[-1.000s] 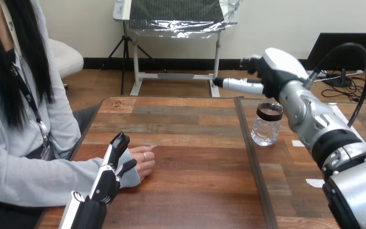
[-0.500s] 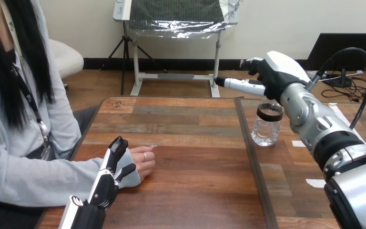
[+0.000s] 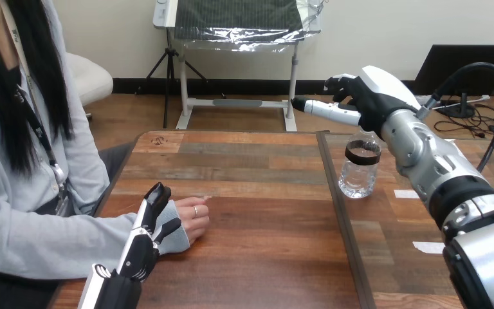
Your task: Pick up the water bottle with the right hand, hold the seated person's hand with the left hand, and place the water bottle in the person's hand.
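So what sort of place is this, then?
Likely a robot test setup: a wooden table with a water bottle, a seated person's hand resting on it, the robot's left hand in the air and its right hand near the bottle.

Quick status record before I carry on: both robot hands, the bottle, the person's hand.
right hand: open, raised by the bottle's top, apart from it
bottle: upright on the table, right of centre, not gripped
left hand: fingers straight, held in the air above the table
person's hand: resting on the table, holding nothing
task state: pickup and handover not yet done
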